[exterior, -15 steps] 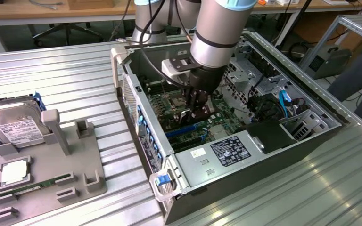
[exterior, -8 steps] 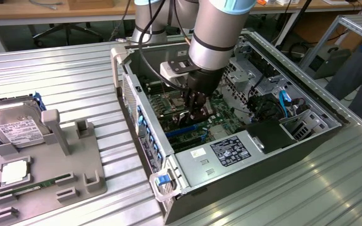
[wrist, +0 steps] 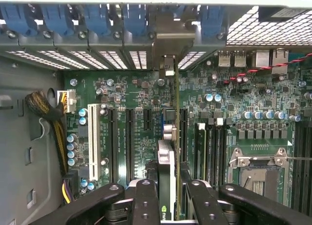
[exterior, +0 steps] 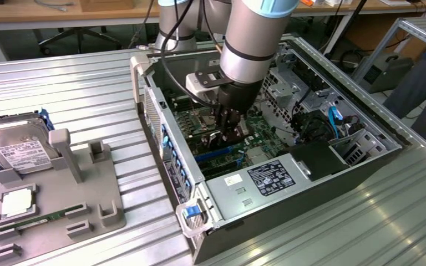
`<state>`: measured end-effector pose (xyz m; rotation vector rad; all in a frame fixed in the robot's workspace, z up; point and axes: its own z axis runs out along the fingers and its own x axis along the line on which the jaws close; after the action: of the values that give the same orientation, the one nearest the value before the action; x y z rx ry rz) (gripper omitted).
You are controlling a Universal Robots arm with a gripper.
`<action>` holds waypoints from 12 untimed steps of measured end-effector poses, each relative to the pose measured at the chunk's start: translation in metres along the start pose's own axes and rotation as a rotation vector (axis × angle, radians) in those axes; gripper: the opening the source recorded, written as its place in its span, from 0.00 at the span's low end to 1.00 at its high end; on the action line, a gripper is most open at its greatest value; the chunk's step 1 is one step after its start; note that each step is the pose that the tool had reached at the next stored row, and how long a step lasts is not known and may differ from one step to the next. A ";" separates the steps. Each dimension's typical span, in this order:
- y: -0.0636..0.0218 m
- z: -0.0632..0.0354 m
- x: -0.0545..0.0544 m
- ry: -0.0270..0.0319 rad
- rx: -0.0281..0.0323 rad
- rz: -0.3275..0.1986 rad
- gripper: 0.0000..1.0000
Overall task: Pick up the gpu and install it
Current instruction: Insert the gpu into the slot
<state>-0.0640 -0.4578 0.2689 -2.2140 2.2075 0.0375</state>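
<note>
Black two-fingered claw (wrist: 173, 205) is clamped on the gpu (wrist: 168, 166), a thin dark card with a green rim seen edge-on. The card runs from the fingers to its pale metal bracket (wrist: 167, 64) at the perforated rear wall (wrist: 97, 59) of the open grey computer case (exterior: 221, 216). Long black expansion slots (wrist: 122, 142) lie bare on one side of the claw. Dark memory slots (wrist: 204, 152) sit close on the other side, across the green motherboard (wrist: 122, 93).
</note>
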 end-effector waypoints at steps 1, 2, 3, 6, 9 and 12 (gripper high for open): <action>0.0000 0.0008 0.000 -0.0001 0.0000 0.000 0.27; 0.0002 0.0016 0.000 0.0002 -0.0001 0.000 0.27; 0.0003 0.0020 0.000 0.0002 -0.0001 0.000 0.27; 0.0007 0.0032 0.000 0.0000 0.0000 0.000 0.27; 0.0009 0.0040 0.000 0.0005 -0.0002 0.000 0.27; 0.0010 0.0053 0.000 0.0000 0.0000 0.000 0.27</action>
<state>-0.0651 -0.4575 0.2636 -2.2140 2.2076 0.0374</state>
